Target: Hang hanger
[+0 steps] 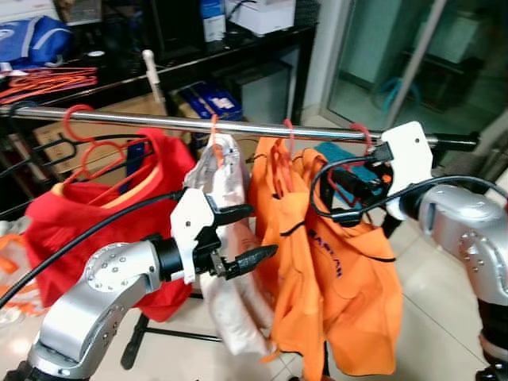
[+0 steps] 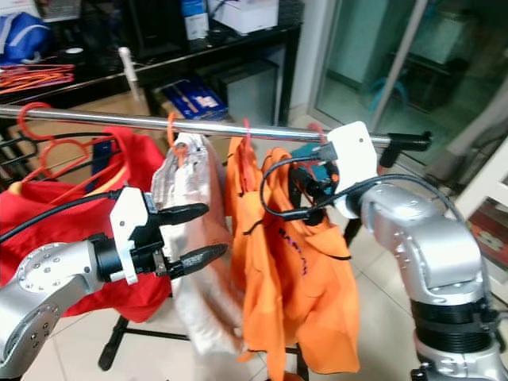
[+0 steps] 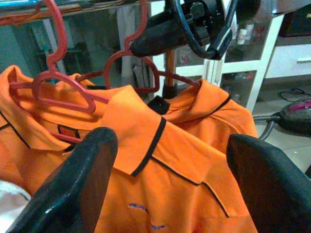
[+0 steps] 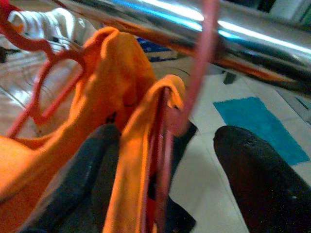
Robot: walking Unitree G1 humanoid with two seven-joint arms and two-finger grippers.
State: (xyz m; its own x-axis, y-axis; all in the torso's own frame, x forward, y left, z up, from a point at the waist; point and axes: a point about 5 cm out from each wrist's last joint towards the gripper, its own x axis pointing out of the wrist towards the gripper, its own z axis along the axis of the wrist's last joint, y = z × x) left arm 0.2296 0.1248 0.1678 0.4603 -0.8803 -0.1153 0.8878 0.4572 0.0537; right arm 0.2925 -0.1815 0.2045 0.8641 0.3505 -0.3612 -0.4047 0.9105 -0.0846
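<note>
We see a steel rail (image 1: 238, 125) running across the scene, with garments on red hangers along it: a red shirt (image 1: 87, 214), a white garment (image 1: 230, 262), and two orange shirts (image 1: 341, 270).

Left gripper (image 1: 250, 234): its fingers (image 3: 73, 184) stand wide apart and hold nothing. The white garment hangs just behind and below the fingertips. The orange shirts lie beyond the tips; from the left wrist view, an orange collar with black trim shows in the gap between the two fingers, apart from both.

Right gripper (image 2: 305, 186): it sits just below the rail, at the top of the rightmost orange shirt. Its fingers (image 4: 257, 179) stand wide. In the right wrist view, the red hanger (image 4: 194, 82) of that shirt runs up between the fingers, and its hook passes over the rail just beyond the tips. The shirt's orange shoulder fabric also lies between the fingers, close against one of them. We cannot tell whether either finger touches the hanger; the other finger stands apart from it.

A second red hanger (image 3: 63, 90) carries the neighbouring orange shirt, farther from the right fingers, toward the left gripper. An empty black hanger (image 1: 79, 127) hangs at the far left of the rail, well apart from both grippers. A black cable (image 1: 349, 206) loops beside the right wrist.
</note>
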